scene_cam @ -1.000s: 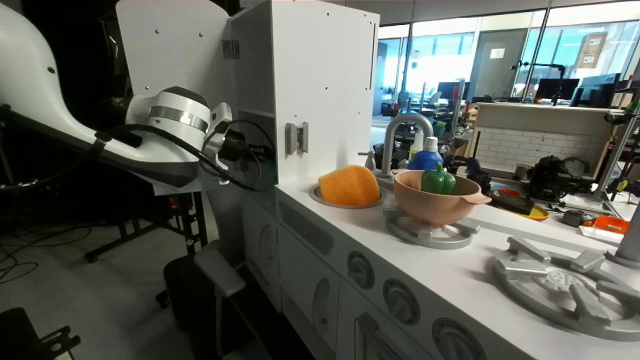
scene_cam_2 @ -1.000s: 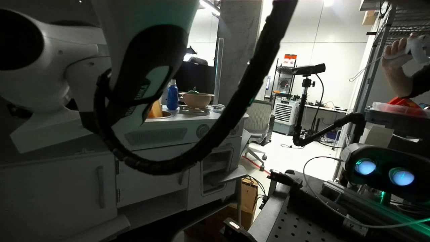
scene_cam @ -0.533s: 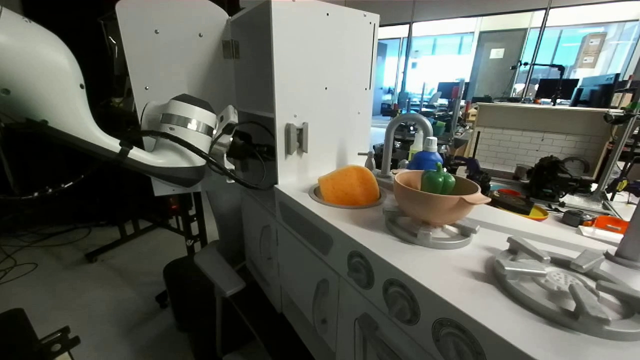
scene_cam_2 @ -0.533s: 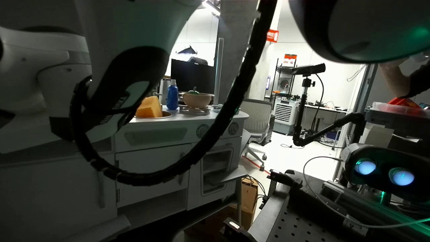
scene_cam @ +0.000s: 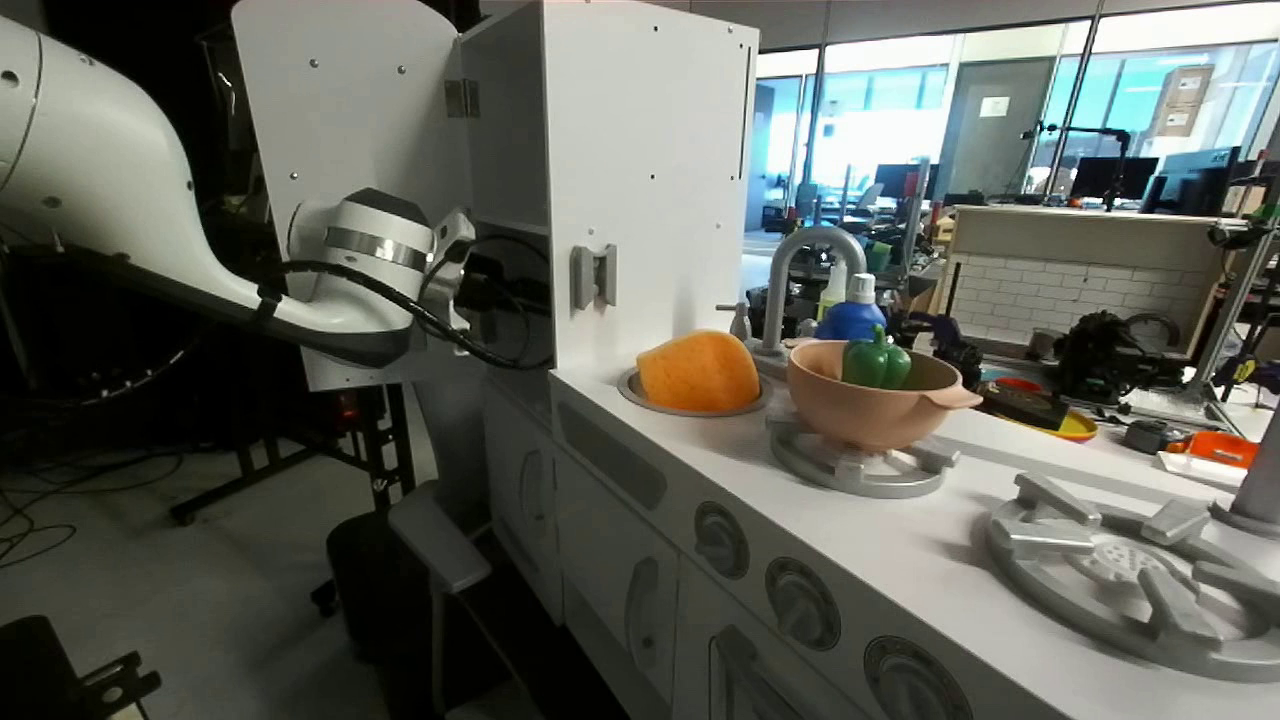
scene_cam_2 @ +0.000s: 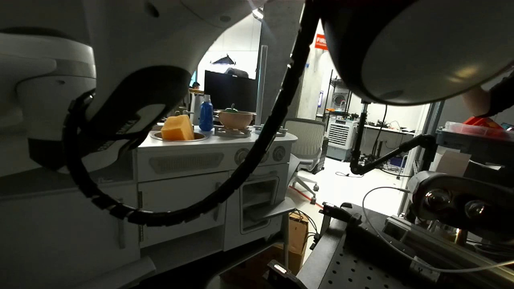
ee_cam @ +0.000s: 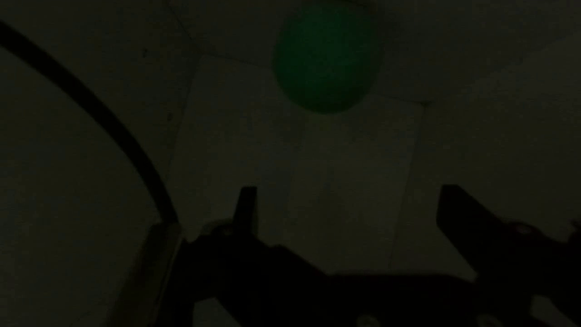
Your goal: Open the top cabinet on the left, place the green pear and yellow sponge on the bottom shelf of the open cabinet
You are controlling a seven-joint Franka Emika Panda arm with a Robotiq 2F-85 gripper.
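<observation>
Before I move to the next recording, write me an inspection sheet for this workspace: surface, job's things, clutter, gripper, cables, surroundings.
Surface: white counter with a round sink.
Top cabinet: open, door swung out.
Green pear: rounded shape inside the cabinet; too dim to tell what it touches.
Yellow sponge: in the sink, rising above its rim.
Clutter: tan bowl holding a green pepper, on a burner; blue bottle close by.
Gripper: open inside the cabinet, nothing held.
Cables: black hose loops along the robot arm; dark cable arcs through the wrist view.
Surroundings: office chair; part of a person's arm.
</observation>
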